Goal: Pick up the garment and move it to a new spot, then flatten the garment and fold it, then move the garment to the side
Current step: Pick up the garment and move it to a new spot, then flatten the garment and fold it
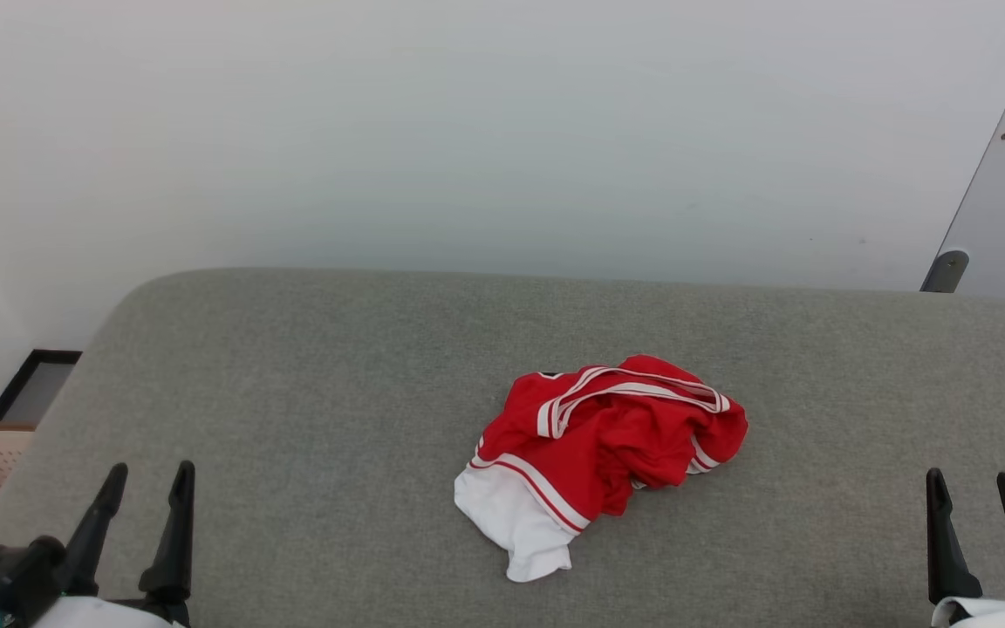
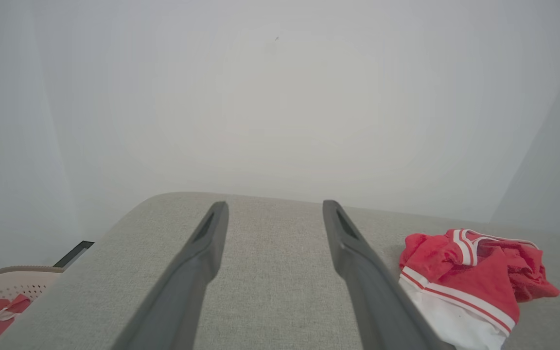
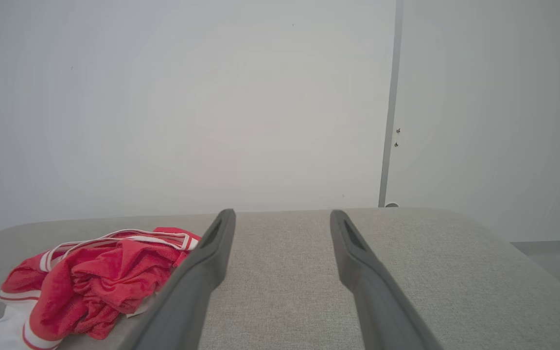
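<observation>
garment [image 1: 607,445] crumpled in a red heap at mid table [image 1: 293,392], long axis laid diagonally, white sleeve [image 1: 511,523] pointed near-left, striped trim [image 1: 633,388] at far side, table covered in grey woven fabric, left hand [image 1: 149,471] and right hand [image 1: 969,475] held wide, empty, clear of it

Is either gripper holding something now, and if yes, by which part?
Nothing is held. Both the left gripper and right gripper are open, apart from the crumpled garment.
</observation>
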Tool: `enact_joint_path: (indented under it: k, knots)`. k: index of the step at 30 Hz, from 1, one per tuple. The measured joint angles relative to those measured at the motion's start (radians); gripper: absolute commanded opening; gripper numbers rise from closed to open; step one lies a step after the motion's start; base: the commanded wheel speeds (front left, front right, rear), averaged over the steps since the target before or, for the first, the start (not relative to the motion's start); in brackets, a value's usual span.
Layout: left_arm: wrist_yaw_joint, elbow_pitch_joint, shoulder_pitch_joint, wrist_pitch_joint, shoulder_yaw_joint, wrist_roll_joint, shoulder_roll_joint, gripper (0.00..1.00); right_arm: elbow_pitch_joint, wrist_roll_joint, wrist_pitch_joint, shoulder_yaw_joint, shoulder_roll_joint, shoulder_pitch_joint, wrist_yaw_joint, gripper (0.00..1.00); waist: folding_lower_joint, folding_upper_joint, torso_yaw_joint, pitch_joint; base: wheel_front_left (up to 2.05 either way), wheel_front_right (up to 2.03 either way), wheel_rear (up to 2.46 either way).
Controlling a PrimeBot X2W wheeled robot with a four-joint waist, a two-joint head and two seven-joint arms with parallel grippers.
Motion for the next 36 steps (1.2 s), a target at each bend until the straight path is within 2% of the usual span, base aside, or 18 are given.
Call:
enact_joint_path:
  k: [10, 14, 18, 22, 29, 36]
  knots:
    - [-0.041, -0.006, 0.019, 0.000, 0.053, 0.058, -0.048, 1.00, -0.011, -0.004, -0.001, -0.001, 0.005, 0.009, 0.000, 1.00, 0.0000, 0.0000, 0.005, 0.004, 0.00, 0.00, 0.00]
    - [-0.049, 0.009, 0.015, 0.001, 0.031, 0.051, -0.049, 1.00, -0.013, -0.004, -0.001, 0.004, 0.006, 0.007, 0.000, 1.00, 0.0000, 0.0000, 0.000, 0.012, 0.00, 0.00, 0.00]
    - [-0.051, 0.000, -0.032, 0.081, -0.027, 0.009, -0.026, 1.00, -0.017, -0.004, -0.001, 0.012, 0.003, -0.006, 0.000, 1.00, 0.0000, 0.0000, -0.009, 0.028, 0.00, 0.00, 0.00]
    - [-0.054, -0.027, -0.115, 0.228, -0.087, -0.099, 0.004, 1.00, -0.024, -0.004, -0.001, 0.028, -0.003, -0.037, 0.000, 1.00, 0.0000, 0.0000, -0.024, 0.051, 0.00, 0.00, 0.00]
    - [-0.054, -0.041, -0.268, 0.570, -0.156, -0.305, 0.047, 1.00, -0.040, -0.005, -0.001, 0.047, 0.001, -0.087, 0.000, 1.00, 0.0000, 0.0000, -0.069, 0.095, 0.00, 0.00, 0.00]
    - [0.013, 0.033, -0.391, 0.857, -0.206, -0.396, 0.070, 1.00, -0.051, -0.006, -0.001, 0.062, 0.009, -0.144, 0.000, 1.00, 0.0000, 0.0000, -0.124, 0.151, 0.00, 0.00, 0.00]
